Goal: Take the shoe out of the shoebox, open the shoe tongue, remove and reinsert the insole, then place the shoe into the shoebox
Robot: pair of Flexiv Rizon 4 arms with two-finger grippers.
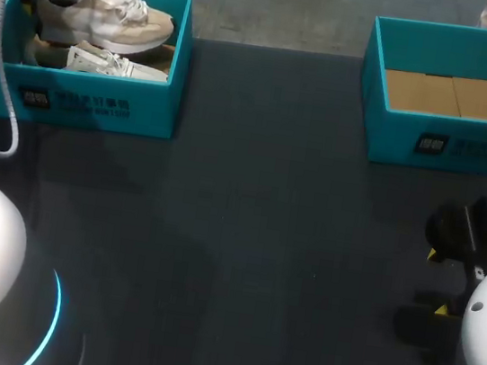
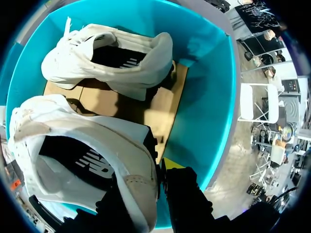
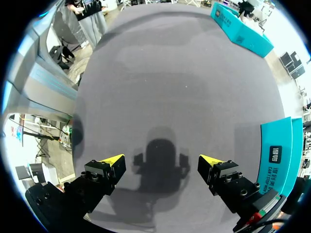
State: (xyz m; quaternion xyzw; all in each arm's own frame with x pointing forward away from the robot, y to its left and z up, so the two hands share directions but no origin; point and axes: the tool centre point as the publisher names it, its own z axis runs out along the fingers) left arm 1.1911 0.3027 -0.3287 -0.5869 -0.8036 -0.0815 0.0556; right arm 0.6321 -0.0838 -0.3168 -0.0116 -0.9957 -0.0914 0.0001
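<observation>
Nearly finished: inside the shoebox (image 2: pixel 214 97) our left end effector (image 2: pixel 159 177) clamps the sneaker (image 2: pixel 97 160); our right end effector (image 3: pixel 160 167) hangs spread, well apart from it.

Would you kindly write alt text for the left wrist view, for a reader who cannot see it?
The left claw is closed on the heel of the nearer white sneaker, which sits inside a teal shoebox. A second white sneaker lies beyond it on the box's brown cardboard floor.
</observation>
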